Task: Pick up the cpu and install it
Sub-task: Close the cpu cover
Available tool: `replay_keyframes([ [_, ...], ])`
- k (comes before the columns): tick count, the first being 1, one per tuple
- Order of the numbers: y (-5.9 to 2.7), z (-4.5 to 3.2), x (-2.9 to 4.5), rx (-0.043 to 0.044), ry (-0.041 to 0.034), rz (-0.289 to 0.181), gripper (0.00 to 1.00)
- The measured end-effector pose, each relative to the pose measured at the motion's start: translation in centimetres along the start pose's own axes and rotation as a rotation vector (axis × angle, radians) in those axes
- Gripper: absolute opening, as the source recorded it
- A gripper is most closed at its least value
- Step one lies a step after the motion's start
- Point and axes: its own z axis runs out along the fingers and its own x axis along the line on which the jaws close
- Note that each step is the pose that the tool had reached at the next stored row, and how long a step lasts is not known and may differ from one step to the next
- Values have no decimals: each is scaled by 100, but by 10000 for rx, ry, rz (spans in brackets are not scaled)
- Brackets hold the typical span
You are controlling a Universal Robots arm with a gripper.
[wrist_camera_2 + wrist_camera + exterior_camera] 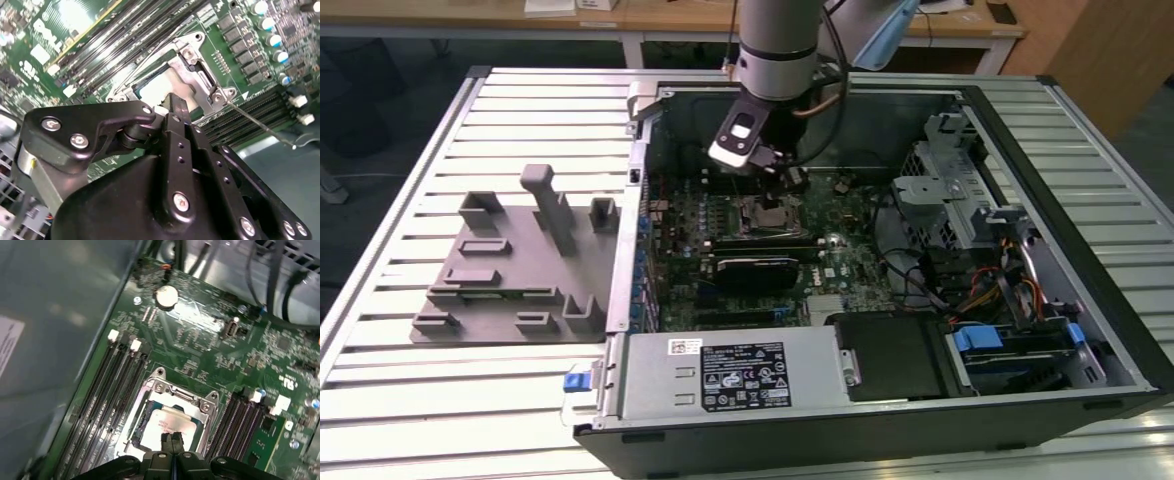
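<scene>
Inside computer case (854, 440), 11 o'clock of its middle in the exterior view: 1 gripper (172, 439), fingers (167, 439) pressed together, tips at cpu (165, 422); cpu lies in socket frame (207, 402), silver top up.

Cpu (161, 423) in socket (176, 393) inside case (894, 112)

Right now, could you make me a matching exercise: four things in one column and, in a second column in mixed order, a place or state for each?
Things:
1 cpu
2 tray
3 claw
4 coin cell

Places or states:
a beside the case, on the table
b shut, over the cpu
c lying in the socket
d on the board, apart from the socket

Pairs: 1c, 2a, 3b, 4d
</scene>
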Motion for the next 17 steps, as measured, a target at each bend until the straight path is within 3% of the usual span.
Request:
replay_keyframes([
  [17, -1, 4, 0, -137, -26, -3090, 11],
])
